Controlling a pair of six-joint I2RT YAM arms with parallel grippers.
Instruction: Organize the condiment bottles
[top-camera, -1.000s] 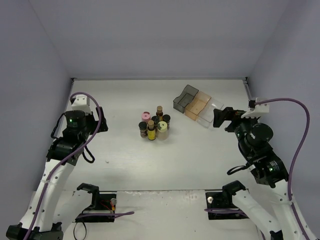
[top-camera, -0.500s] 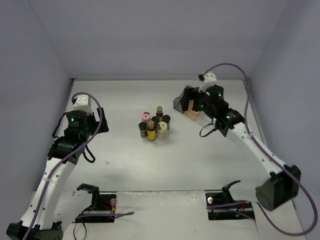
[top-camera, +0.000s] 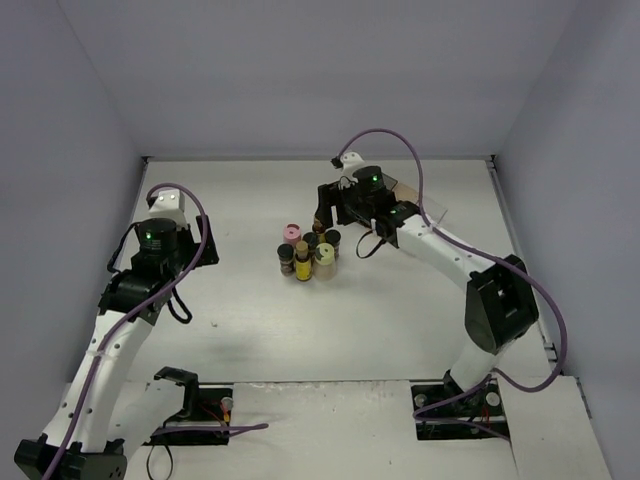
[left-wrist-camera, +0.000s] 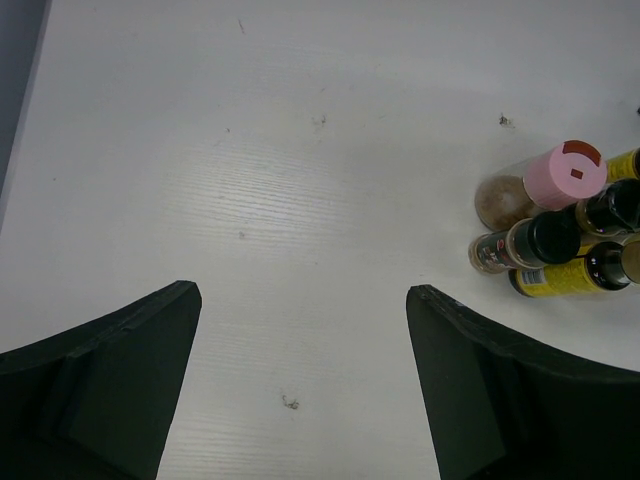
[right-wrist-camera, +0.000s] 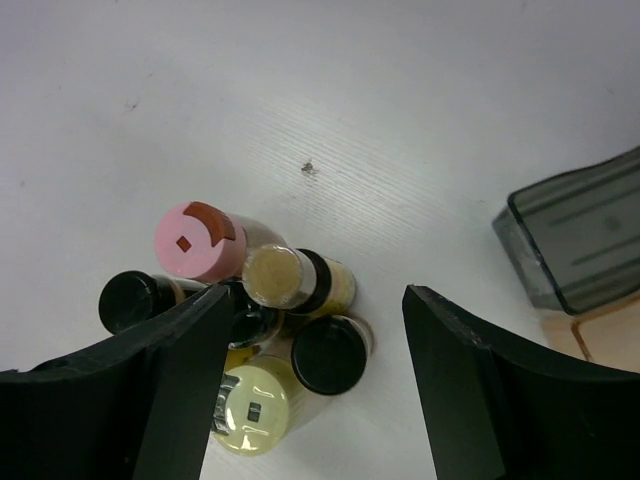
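Several condiment bottles stand in a tight cluster mid-table. The right wrist view shows the pink-lidded bottle, a tan-capped bottle, a black-capped jar and a pale-yellow jar. My right gripper is open and hovers just above the cluster's far side, its fingers spanning the black-capped jar without touching. My left gripper is open and empty, well left of the cluster. In the left wrist view the pink-lidded bottle sits at the right edge.
A dark translucent bin and an amber bin lie right of the cluster; in the top view the right arm hides most of the bins. Grey walls enclose the table on three sides.
My right arm has swung from the table's right side leftward past the bins and now hangs over the bottle cluster. My left arm has barely moved.
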